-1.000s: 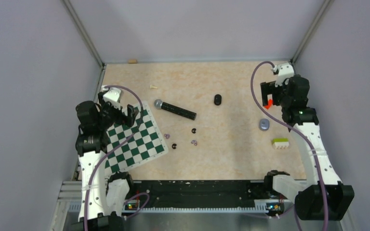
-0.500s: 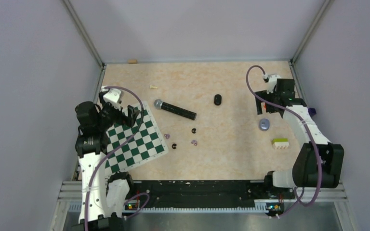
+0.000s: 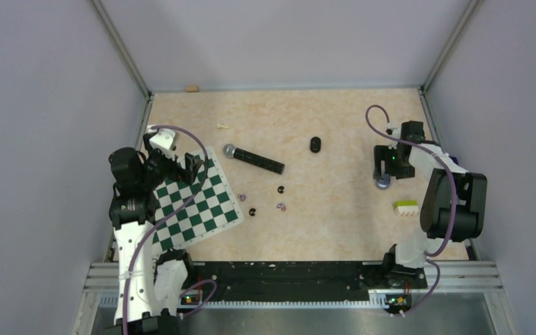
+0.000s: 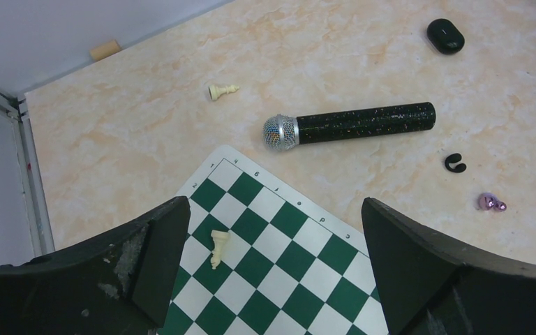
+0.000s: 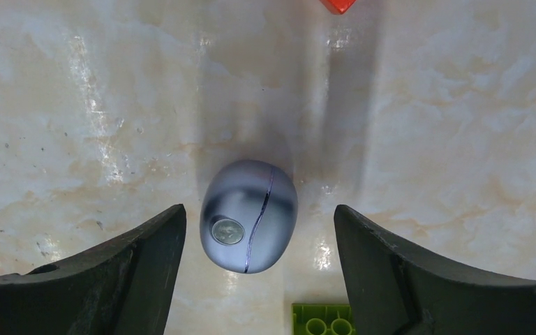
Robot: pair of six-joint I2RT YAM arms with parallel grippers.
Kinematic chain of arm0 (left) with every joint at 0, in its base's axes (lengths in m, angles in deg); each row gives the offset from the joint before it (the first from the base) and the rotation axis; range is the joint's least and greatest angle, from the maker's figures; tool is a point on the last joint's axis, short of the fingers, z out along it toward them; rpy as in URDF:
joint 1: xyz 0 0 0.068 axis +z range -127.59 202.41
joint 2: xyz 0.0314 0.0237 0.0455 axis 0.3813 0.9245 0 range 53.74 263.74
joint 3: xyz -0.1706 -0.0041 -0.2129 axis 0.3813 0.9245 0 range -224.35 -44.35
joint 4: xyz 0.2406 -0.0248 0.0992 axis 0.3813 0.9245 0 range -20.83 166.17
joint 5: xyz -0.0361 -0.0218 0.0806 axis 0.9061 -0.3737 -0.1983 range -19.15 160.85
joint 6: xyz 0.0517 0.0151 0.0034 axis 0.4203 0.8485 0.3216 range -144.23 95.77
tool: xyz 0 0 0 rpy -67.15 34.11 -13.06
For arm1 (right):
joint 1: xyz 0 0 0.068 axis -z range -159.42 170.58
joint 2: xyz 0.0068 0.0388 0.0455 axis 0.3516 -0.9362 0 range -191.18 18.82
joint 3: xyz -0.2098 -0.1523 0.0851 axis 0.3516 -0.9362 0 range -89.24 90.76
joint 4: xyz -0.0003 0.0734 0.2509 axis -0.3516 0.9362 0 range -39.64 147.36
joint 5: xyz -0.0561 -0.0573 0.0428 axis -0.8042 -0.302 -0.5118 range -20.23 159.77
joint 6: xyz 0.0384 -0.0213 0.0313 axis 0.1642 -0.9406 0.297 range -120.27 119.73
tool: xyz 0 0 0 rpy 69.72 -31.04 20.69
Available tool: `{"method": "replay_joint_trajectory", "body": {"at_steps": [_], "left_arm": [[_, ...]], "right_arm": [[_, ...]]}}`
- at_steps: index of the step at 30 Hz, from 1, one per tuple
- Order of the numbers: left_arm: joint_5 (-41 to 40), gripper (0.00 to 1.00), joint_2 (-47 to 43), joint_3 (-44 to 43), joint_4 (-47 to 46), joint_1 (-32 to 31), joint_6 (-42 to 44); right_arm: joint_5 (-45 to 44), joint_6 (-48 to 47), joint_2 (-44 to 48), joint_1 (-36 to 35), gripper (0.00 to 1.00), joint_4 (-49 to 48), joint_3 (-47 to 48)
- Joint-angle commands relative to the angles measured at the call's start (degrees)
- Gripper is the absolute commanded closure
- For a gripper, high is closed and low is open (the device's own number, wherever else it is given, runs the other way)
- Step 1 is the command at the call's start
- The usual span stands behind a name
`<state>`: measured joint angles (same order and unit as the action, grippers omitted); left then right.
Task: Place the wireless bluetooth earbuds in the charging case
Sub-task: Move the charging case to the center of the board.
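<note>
Two pale purple earbuds (image 3: 243,198) (image 3: 280,206) and two black earbuds (image 3: 280,189) (image 3: 252,211) lie loose mid-table. In the left wrist view one black earbud (image 4: 454,163) and one purple earbud (image 4: 490,202) show. A grey-blue charging case (image 3: 382,182) (image 5: 249,216) lies closed on the right, and my right gripper (image 3: 384,171) (image 5: 258,222) hangs low over it, open, a finger on each side with a gap to both. A black charging case (image 3: 315,144) (image 4: 445,35) lies farther back. My left gripper (image 3: 181,167) (image 4: 273,209) stands wide open above the chessboard, holding nothing.
A green-and-white chessboard (image 3: 202,209) (image 4: 286,237) with a fallen cream chess piece (image 4: 217,249) lies at the left. A black microphone (image 3: 253,159) (image 4: 352,124) lies beside it, with another cream piece (image 4: 223,91) behind. A green brick (image 3: 406,207) (image 5: 321,319) sits near the grey case, and a red object (image 5: 338,5) just beyond.
My right arm has swung forward and down from the back right corner onto the grey-blue case, its jaws narrowing a little. The left arm has not moved.
</note>
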<state>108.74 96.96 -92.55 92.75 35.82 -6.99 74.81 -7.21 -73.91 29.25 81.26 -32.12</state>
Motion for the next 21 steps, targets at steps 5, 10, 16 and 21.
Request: {"method": "replay_joint_trajectory", "body": {"at_steps": [5,10,16,21], "left_arm": [[0.8,0.01,-0.7,0.5,-2.0,0.3,-0.2],[0.7,0.01,-0.4,0.5,-2.1,0.3,0.0],[0.7,0.01,-0.2,0.5,-2.1,0.3,0.0],[0.8,0.01,0.1,0.4,-2.5,0.3,-0.2]], "right_arm": [[2.2,1.5,-1.8,0.5,0.27,0.7,2.0],[2.7,1.7,-4.8,0.5,0.33,1.5,2.5],[2.6,1.8,-5.1,0.3,0.46,1.5,2.8],[-0.3,1.3,-1.1,-3.4,0.65,0.4,2.5]]}}
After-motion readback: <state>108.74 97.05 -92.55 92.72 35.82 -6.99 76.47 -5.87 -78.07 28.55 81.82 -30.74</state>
